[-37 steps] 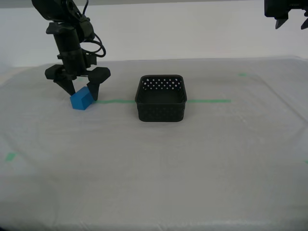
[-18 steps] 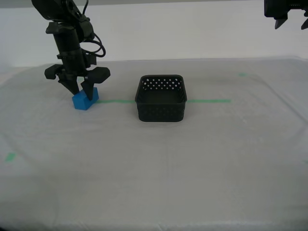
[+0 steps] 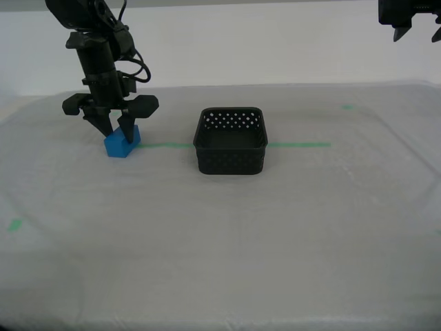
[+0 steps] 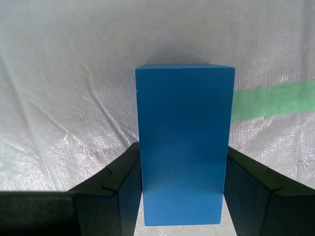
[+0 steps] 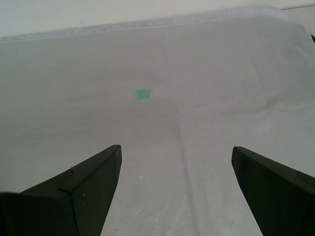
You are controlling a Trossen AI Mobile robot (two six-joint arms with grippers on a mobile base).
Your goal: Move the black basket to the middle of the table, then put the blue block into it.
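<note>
The blue block (image 3: 120, 143) sits on the table (image 3: 241, 234) at the exterior view's left, at the end of the green tape line (image 3: 300, 145). My second gripper (image 3: 116, 131) comes down on it from above, jaws shut against its two sides. The second wrist view shows the block (image 4: 183, 142) filling the gap between the fingers (image 4: 118, 182). The black basket (image 3: 231, 160) stands upright near the table's middle, on the tape line, to the right of the block. My first gripper (image 3: 415, 31) hangs high at the exterior view's top right, open and empty (image 5: 176, 150).
Small green bits lie on the cloth at the far right (image 3: 348, 107) and near left (image 3: 14, 224); one shows in the first wrist view (image 5: 143, 93). The second arm rises above the block at the back left. Bare cloth spans the table's front.
My second gripper's jaws have closed from wide apart onto the blue block. The block, tilted before, now sits straighter between them. The first gripper and basket have not moved.
</note>
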